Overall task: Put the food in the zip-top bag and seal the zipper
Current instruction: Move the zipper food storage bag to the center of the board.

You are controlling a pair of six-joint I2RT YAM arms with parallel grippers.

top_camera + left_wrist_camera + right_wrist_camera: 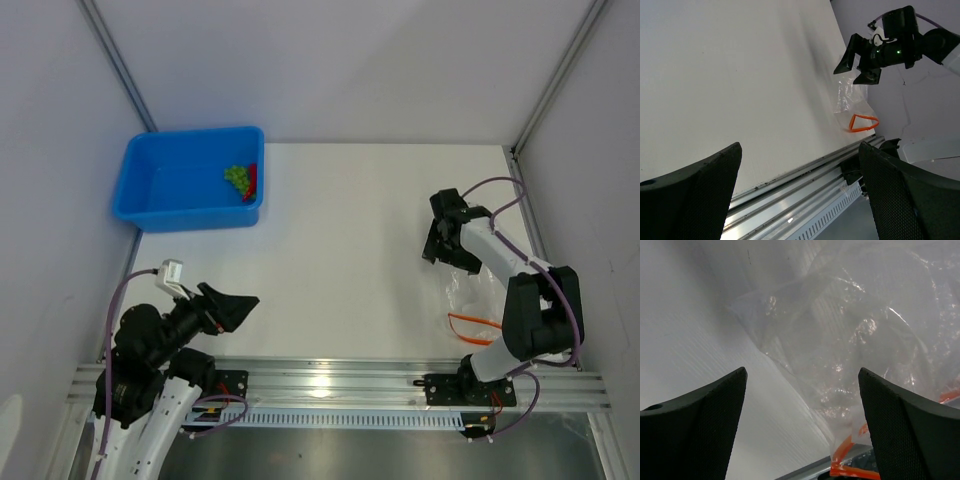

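Though sprawled directly beneath the right gripper (801,372), gripped by nothing: zip-top bag (478,292), clear, floppy, crinkled film with glinting creases, near the table's right edge beside the right arm's base. Along its mouth, zipper (472,322), a thin red-orange strip, bowed into an open loop on the side toward the rail. Above the plastic, right gripper spread wide, black mesh-textured fingers (700,425) far apart; contact with the film impossible to tell. Well apart from the bag, food: knobbly light-green grapes (236,177) touching a slim red piece (251,180), inside a glossy blue tub (180,212) at the far left corner. Likewise released, left gripper (235,305), wedge-shaped fingers parted, hovering near its own base. Underneath, matte white table (350,230); at the near edge, ribbed aluminium rail (340,378); all round, pale grey walls (330,70) with metal corner struts; purple cables (120,300) looping off both arms.
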